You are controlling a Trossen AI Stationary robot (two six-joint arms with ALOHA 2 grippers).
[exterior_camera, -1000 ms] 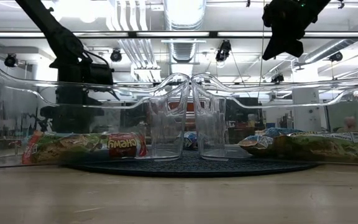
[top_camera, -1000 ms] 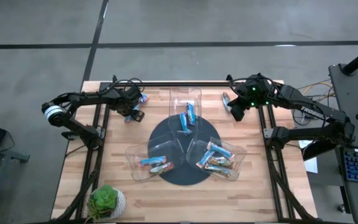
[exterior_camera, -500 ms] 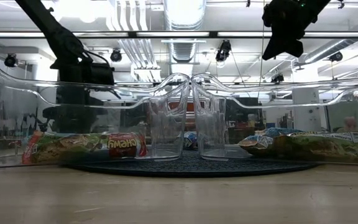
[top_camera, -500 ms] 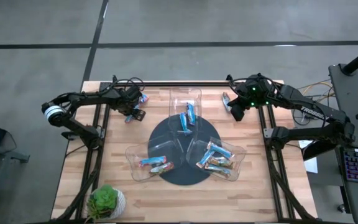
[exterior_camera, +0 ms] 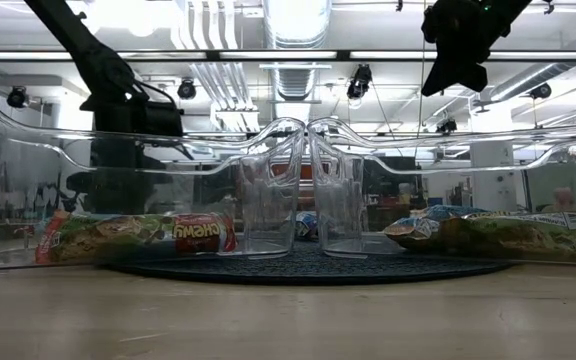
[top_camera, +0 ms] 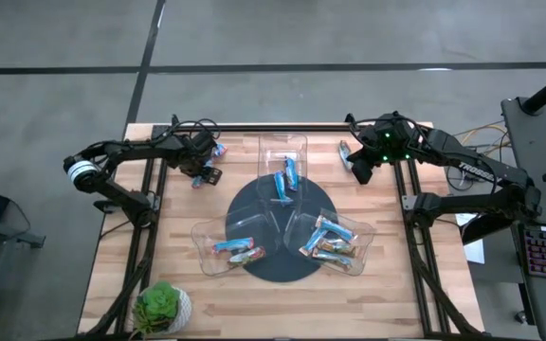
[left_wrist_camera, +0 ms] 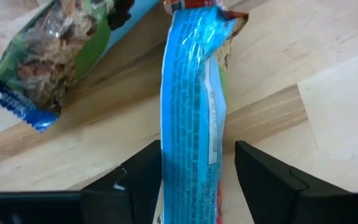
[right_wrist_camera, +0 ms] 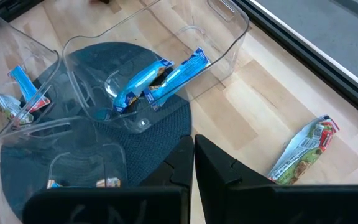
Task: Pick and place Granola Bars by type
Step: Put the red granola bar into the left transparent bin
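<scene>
A blue-wrapped granola bar (left_wrist_camera: 194, 106) lies flat on the wood at the table's far left. My left gripper (left_wrist_camera: 197, 155) points down over it, open, one finger on each side of the bar; in the high view my left gripper (top_camera: 206, 173) is beside the far tray. A second bar with a green and blue wrapper (left_wrist_camera: 55, 56) lies just beyond it. My right gripper (right_wrist_camera: 193, 155) hangs shut and empty above the far right of the table (top_camera: 360, 169). A green and silver bar (right_wrist_camera: 304, 152) lies on the wood near it. My left gripper comes at the blue bar from above, its fingers standing across the bar's width near one end. One finger (left_wrist_camera: 145, 171) lies against the bar's long edge (left_wrist_camera: 164, 143). The other finger (left_wrist_camera: 260, 174) shows a sliver of wood between itself and the wrapper. The bar lies flat on the table.
Three clear plastic trays stand on a dark round mat (top_camera: 278, 223): the far tray (top_camera: 282, 156) holds blue bars, the near-left tray (top_camera: 227, 248) and the near-right tray (top_camera: 335, 242) hold mixed ones. A potted plant (top_camera: 162, 308) sits at the near left corner.
</scene>
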